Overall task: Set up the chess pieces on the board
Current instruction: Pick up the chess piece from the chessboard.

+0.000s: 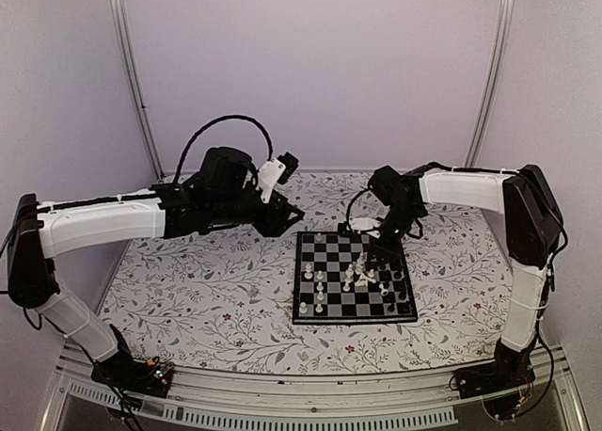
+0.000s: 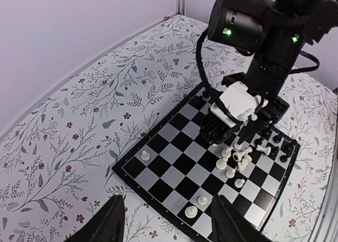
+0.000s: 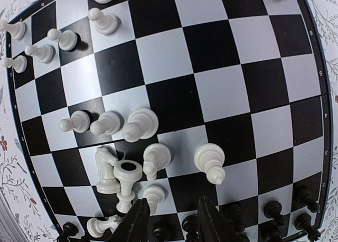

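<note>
The right tool [image 3: 171,221], its dark fingers [image 3: 138,223] parted a little and gripping nothing, hung low over the right side of the board [image 1: 334,262], close to a row of small black pieces [image 3: 274,207]. The left tool [image 2: 171,223] stood wide and empty above the floral surface [image 1: 216,299], off the board's far-left corner. Glossy white pieces [image 3: 140,123], rounded and knob-headed, crowded the right-middle squares, several tipped on their sides. A few pawns [image 1: 318,285] stood upright along the left side. The flat board of black and pale checks lay right of the surface's middle. The right arm [image 1: 470,186] arched over, wrist pointing down; the left arm [image 1: 103,224] stretched in, elbow bent.
</note>
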You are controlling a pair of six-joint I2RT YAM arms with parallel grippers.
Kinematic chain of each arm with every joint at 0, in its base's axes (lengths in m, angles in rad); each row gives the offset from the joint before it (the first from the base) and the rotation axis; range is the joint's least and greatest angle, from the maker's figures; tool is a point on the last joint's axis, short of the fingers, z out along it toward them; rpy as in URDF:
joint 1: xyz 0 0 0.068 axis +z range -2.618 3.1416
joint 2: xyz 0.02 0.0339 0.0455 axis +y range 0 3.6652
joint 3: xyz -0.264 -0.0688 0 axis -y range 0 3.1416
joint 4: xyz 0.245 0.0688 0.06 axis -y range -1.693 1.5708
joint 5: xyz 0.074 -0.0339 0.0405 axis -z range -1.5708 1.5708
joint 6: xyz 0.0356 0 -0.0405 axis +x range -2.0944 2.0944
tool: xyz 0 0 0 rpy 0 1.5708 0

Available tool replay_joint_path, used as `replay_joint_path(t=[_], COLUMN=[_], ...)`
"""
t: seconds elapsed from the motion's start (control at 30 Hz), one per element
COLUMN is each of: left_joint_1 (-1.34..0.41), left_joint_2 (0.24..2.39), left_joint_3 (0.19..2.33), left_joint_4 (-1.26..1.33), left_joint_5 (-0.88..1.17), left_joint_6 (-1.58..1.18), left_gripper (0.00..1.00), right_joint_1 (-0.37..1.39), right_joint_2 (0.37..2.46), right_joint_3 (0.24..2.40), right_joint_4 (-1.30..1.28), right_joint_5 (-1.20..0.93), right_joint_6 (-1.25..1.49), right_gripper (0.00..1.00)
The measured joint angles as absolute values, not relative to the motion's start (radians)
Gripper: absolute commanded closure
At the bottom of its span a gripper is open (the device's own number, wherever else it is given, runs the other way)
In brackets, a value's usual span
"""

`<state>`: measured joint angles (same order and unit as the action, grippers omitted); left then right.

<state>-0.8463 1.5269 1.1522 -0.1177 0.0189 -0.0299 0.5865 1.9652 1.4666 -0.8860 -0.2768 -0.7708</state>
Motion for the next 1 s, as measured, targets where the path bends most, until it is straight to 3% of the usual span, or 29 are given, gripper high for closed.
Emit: replay_joint_path(t=[0.53, 0.73, 1.0], left_joint_1=[-0.847, -0.847, -0.847], left_joint_2=[1.541, 1.544, 1.544], left_joint_3=[1.159, 1.159, 1.159], left_joint_4=[-0.118, -0.117, -0.117], left_joint_5=[0.019, 0.018, 0.015], left_joint_6=[-0.029, -0.026, -0.025], left_gripper=[0.43, 0.43, 0.43], right_joint_1=[0.587, 0.587, 0.587], right_joint_2=[1.971, 1.994, 2.004], right_joint_3=[1.467, 1.466, 1.466], right_joint_4=[-0.912, -0.911, -0.913], right_joint_5=[-0.301, -0.286, -0.274], right_joint_6=[-0.771, -0.771, -0.766], right_gripper=[0.65, 0.72, 0.91])
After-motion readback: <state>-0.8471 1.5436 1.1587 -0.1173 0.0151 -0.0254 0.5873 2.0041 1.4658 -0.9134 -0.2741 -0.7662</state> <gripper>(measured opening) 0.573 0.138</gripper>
